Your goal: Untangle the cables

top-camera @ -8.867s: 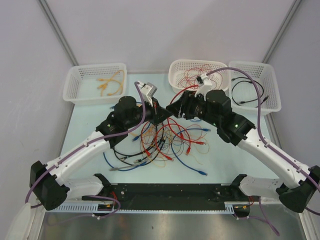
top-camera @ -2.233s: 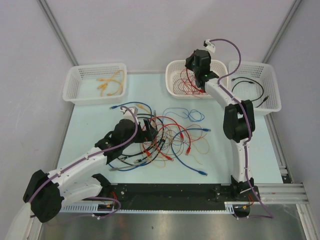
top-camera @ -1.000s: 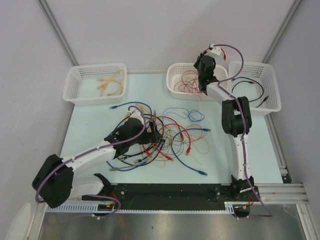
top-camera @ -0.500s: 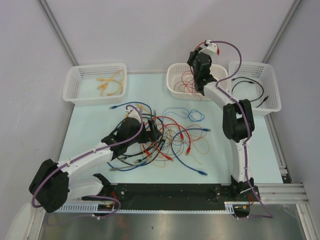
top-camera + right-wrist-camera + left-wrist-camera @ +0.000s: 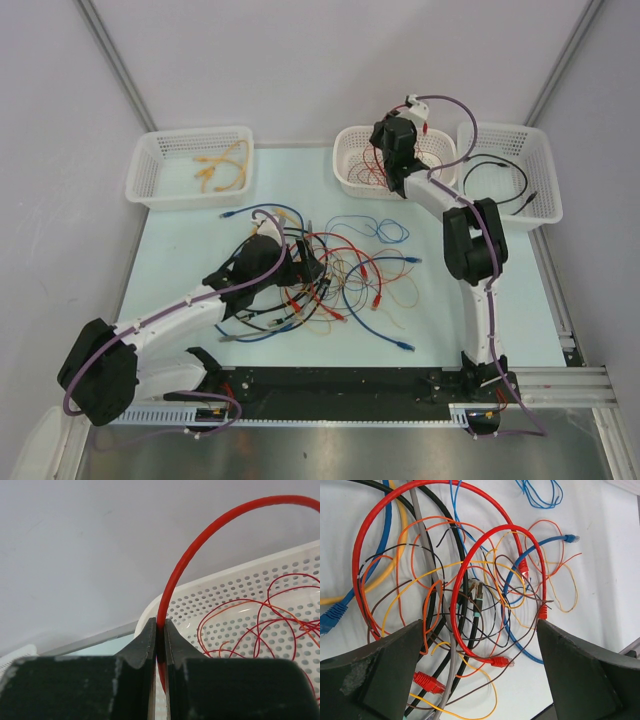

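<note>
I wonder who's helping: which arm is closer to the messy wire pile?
Left. The left fingers hang just above the pile; the right fingers are away at the middle basket.

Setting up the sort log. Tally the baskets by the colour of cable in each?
Left basket, yellow cables: 1
Middle basket, red cables: 1
Right basket, black cable: 1
Total: 3 baskets
</note>
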Controlling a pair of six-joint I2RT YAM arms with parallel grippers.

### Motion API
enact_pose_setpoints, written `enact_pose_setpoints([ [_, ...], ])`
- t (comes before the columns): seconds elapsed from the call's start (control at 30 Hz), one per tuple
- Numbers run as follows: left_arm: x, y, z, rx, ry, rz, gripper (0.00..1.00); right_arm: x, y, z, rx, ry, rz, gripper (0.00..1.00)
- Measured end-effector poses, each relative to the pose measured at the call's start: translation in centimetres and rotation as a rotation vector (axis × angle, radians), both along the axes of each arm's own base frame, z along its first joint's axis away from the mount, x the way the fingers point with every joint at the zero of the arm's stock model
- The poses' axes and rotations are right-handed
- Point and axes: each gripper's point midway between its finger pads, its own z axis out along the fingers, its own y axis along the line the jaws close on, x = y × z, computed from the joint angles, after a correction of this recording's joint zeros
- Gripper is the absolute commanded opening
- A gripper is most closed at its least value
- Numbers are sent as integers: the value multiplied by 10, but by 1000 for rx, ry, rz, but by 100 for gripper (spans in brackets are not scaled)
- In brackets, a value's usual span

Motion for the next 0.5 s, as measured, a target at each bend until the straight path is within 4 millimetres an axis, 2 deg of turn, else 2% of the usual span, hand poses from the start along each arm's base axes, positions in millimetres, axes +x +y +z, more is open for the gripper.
enact_pose_setpoints([
  [0.3, 1, -2, -2, -3, 5, -5, 100, 9, -14, 0, 58, 4, -15, 0],
  [0.4, 1, -3, -7, 2, 19, -3, 100, 8, -19, -13, 68, 25, -20, 0],
  [0.5, 1, -3, -10, 7, 27, -3, 100, 2, -18, -35, 63, 71, -11, 2],
])
